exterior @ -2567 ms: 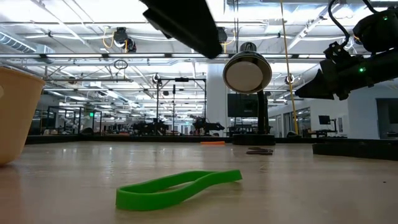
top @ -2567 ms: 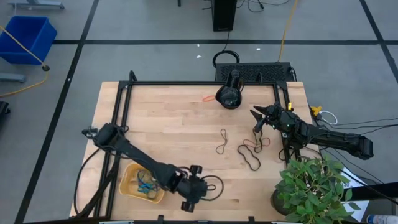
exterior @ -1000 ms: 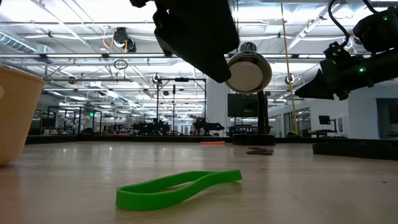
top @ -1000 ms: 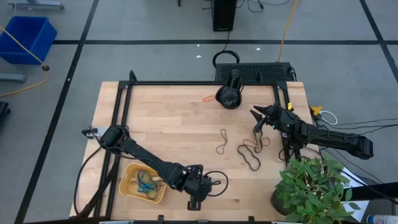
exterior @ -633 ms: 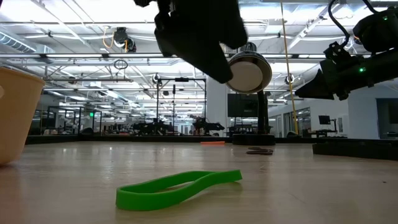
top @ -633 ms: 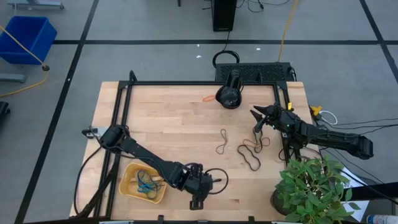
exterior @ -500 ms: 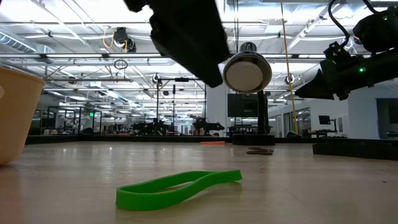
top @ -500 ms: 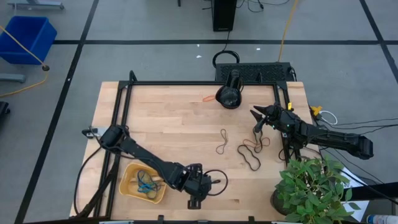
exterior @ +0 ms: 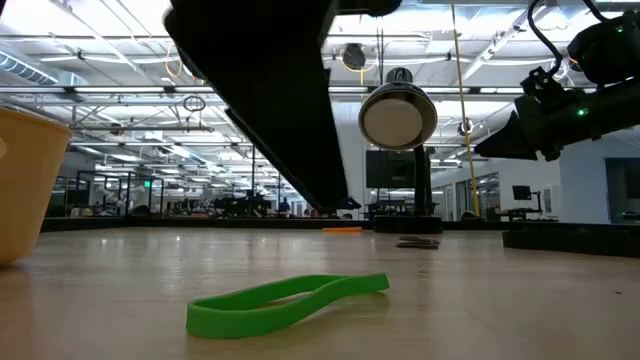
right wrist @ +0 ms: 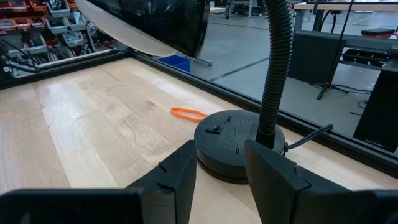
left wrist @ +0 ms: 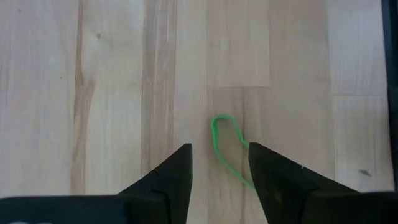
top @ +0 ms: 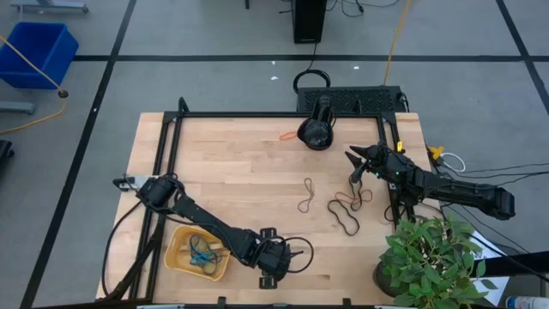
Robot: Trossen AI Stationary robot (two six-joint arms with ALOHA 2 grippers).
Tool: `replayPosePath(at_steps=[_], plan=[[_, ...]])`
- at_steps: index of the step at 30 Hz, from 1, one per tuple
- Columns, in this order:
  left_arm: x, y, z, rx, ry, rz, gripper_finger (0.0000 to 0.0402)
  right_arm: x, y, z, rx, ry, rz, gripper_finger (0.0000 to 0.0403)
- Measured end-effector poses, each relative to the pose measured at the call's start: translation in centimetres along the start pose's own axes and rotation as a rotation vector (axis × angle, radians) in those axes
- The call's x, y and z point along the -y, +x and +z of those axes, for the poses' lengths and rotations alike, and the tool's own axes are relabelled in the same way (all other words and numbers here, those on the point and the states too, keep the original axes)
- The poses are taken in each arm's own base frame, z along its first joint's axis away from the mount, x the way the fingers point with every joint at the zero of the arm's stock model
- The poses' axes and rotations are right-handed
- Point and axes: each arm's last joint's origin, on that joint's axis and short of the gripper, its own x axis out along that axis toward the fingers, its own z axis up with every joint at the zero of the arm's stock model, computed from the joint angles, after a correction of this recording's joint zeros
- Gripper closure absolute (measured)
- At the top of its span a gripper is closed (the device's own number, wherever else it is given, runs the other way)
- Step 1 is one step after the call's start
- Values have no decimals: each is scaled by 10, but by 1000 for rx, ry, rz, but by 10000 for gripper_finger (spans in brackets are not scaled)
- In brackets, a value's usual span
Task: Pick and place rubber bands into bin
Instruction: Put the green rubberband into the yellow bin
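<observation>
Near the lower middle of the high view: left gripper (top: 276, 268) is hanging low over the wood, just right of the bin (top: 177, 257).
Left gripper, jaws: fingers (left wrist: 177, 171) are standing narrowly apart, holding nothing; in the left wrist view the green rubber band (left wrist: 229, 150) is lying flat on the boards with its near end running in between the fingertips.
Green rubber band, low view: lying loose in the lower centre (exterior: 288, 302), with the dark bulk of the left arm (exterior: 262, 90) filling the upper left above it.
Bin: sitting at the lower left of the table (top: 223, 163) in the high view, with blue and dark bands tangled inside; its yellow wall is showing at the left edge of the low view (exterior: 22, 185).
Other rubber bands: a brown loop (top: 305, 196) and a reddish-and-black cluster (top: 347, 210) are lying right of centre; an orange one (top: 286, 135) is lying near the lamp base (top: 316, 133).
Right gripper (top: 353, 160): waiting at the right side of the table, above the wood; fingers (right wrist: 177, 171) are standing a little apart with nothing between them, pointing at the lamp base (right wrist: 239, 144) and the orange band (right wrist: 188, 113).
Lower right corner, high view: a potted plant (top: 433, 257) is overlapping the table edge.
</observation>
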Motion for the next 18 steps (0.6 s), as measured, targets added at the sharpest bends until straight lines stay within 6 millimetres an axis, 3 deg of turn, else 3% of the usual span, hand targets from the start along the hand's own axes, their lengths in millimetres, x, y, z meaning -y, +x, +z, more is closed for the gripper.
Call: replayPosePath(at_steps=[18], plan=[[3,26,-10,-55,1,-7,284,0,2,-3,-31,-12,-5,273]])
